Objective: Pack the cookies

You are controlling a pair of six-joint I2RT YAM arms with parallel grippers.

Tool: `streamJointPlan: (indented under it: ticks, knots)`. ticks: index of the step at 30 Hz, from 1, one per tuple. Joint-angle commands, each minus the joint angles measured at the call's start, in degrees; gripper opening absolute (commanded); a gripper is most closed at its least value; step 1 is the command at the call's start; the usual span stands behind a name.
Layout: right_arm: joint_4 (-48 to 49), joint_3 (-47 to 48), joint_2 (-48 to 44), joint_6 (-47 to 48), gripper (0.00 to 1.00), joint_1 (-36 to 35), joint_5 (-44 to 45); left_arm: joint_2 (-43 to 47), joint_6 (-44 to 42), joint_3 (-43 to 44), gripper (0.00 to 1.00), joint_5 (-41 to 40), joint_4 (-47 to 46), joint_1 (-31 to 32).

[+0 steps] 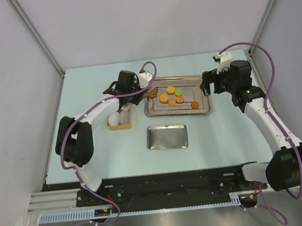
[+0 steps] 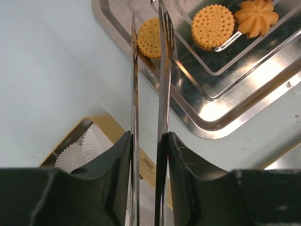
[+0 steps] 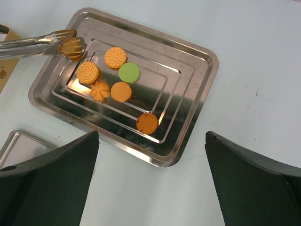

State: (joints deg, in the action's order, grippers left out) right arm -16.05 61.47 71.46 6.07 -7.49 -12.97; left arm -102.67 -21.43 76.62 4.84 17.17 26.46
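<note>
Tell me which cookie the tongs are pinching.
The dotted orange cookie between the tips of the tongs, over the big tray's left end. The other six cookies lie loose on the tray floor, untouched.

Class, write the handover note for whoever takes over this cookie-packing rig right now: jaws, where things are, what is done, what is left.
Left gripper: jaws shut on the tongs, whose tips pinch one orange cookie at the large tray's left edge.
Right gripper: jaws open, holding nothing, over that tray's right side.
Six more cookies lie in the large tray, including the green cookie.
The small tray holds no cookies; the paper cups sit in their box.
Done: no cookie visibly packed. Left: all seven.
</note>
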Motion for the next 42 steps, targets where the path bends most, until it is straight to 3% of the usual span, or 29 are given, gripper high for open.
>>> streamJointPlan:
  ticks: [1, 17, 33, 42]
  knots:
    - [0.5, 0.8, -1.0, 0.2, 1.00, 0.3, -0.7, 4.9, 0.4, 0.0, 0.38, 0.3, -1.6, 0.3]
    - [0.6, 0.8, -0.4, 0.2, 1.00, 0.0, -0.6, 9.5, 0.6, -0.6, 0.35, 1.1, -1.1, 0.4]
    - [0.5, 0.8, -0.9, 0.2, 1.00, 0.0, -0.8, 18.0, -0.5, -5.6, 0.33, -4.8, -1.7, 0.1]
    - [0.5, 0.7, -1.0, 0.2, 1.00, 0.0, -1.0, 24.1, 0.0, -10.5, 0.32, -9.0, -0.4, -4.8]
